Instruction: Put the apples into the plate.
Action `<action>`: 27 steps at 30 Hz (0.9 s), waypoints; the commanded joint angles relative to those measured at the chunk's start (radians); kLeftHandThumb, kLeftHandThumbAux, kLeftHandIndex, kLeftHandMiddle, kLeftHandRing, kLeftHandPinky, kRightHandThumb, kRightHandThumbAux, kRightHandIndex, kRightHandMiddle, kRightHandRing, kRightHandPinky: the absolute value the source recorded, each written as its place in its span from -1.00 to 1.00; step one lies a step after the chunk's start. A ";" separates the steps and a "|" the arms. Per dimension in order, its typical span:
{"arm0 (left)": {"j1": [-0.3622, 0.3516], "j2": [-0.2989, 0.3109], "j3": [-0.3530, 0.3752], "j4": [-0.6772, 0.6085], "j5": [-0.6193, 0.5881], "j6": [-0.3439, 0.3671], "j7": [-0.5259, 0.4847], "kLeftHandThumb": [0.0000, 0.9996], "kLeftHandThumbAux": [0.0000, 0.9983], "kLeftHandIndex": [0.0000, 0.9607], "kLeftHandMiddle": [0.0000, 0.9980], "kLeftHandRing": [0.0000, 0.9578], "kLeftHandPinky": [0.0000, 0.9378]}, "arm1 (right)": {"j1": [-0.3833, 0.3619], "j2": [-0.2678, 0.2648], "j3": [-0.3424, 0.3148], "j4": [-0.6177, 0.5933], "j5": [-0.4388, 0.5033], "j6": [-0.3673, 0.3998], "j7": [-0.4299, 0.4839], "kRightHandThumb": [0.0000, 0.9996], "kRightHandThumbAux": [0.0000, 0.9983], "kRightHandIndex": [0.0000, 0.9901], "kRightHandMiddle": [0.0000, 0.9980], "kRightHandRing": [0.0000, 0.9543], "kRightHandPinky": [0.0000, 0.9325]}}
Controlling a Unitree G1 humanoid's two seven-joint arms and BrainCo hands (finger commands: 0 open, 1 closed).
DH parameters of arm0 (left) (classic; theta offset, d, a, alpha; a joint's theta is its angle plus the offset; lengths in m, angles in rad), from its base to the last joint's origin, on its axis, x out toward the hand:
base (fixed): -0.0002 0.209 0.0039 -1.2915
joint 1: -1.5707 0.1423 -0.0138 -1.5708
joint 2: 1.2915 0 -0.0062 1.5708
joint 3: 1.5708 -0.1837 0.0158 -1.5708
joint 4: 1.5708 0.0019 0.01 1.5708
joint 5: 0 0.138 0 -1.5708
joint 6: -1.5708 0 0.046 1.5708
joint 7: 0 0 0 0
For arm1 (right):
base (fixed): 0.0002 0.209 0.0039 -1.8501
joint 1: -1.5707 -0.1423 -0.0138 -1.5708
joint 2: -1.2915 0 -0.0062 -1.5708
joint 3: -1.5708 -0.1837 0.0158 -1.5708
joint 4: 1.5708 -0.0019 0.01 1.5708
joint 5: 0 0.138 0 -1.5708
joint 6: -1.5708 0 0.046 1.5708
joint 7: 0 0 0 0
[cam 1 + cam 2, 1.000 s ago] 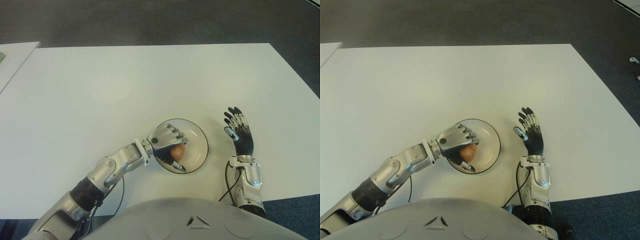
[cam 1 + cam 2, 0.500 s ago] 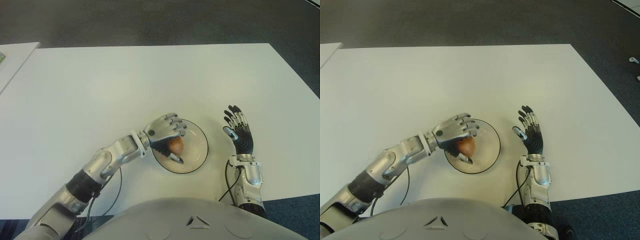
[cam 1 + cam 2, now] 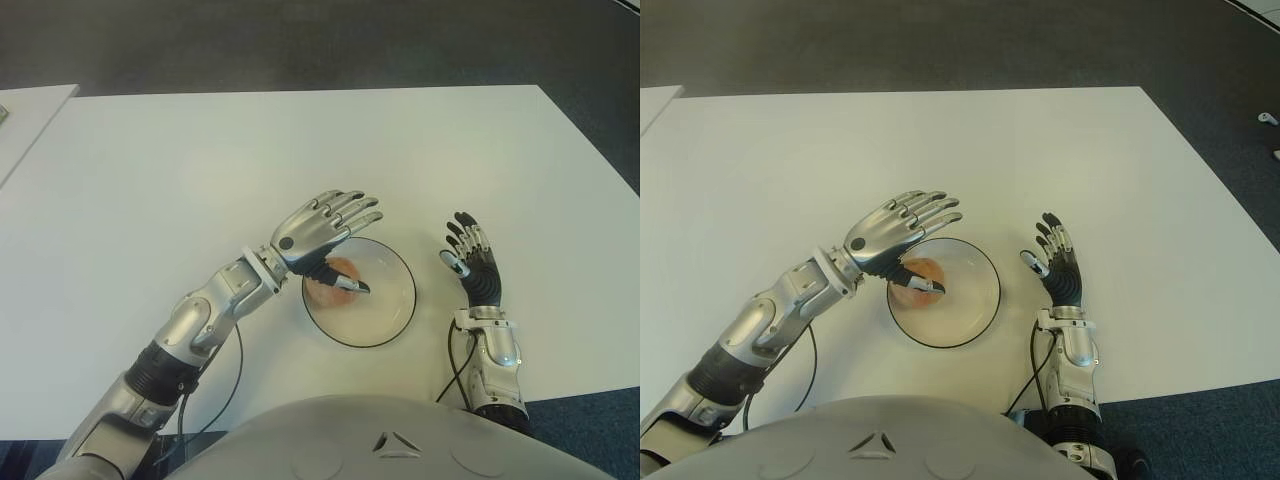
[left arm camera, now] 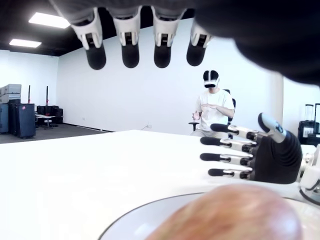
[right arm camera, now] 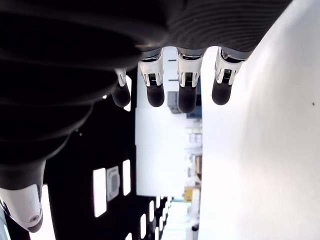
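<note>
A reddish apple (image 3: 342,271) lies in the clear round plate (image 3: 388,317) near the table's front edge; it also fills the foreground of the left wrist view as the apple (image 4: 235,215). My left hand (image 3: 325,225) hovers just above the plate's far left rim with its fingers spread, and the thumb points right across the apple. It holds nothing. My right hand (image 3: 470,262) shows just right of the plate, fingers straight and spread, empty.
The white table (image 3: 200,170) stretches wide beyond the plate. A second table's corner (image 3: 20,110) shows at the far left. In the left wrist view a seated person (image 4: 212,107) wearing a headset is beyond the table.
My left hand was curled over the apple inside the plate; it has opened and lifted up and away, leaving the apple in the plate. The right hand has stayed put.
</note>
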 commanded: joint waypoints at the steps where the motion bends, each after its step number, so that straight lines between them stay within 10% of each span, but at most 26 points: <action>1: 0.010 -0.006 0.014 -0.001 -0.017 0.005 0.005 -0.73 -0.57 -1.00 -1.00 -1.00 -1.00 | 0.055 0.075 0.029 0.118 0.031 0.027 0.005 -0.65 0.19 -0.93 -0.81 -0.81 -0.81; 19: 0.032 -0.094 0.122 0.035 -0.060 0.077 0.170 -0.71 -0.31 -0.77 -0.79 -0.84 -0.73 | 0.039 0.081 0.034 0.151 0.040 0.000 0.030 -0.52 0.28 -0.86 -0.85 -0.84 -0.79; 27: 0.091 -0.142 0.261 0.177 -0.387 -0.057 0.293 -0.56 -0.22 -0.51 -0.61 -0.65 -0.57 | 0.033 0.088 0.028 0.176 0.046 -0.027 0.057 -0.49 0.30 -0.86 -0.86 -0.85 -0.82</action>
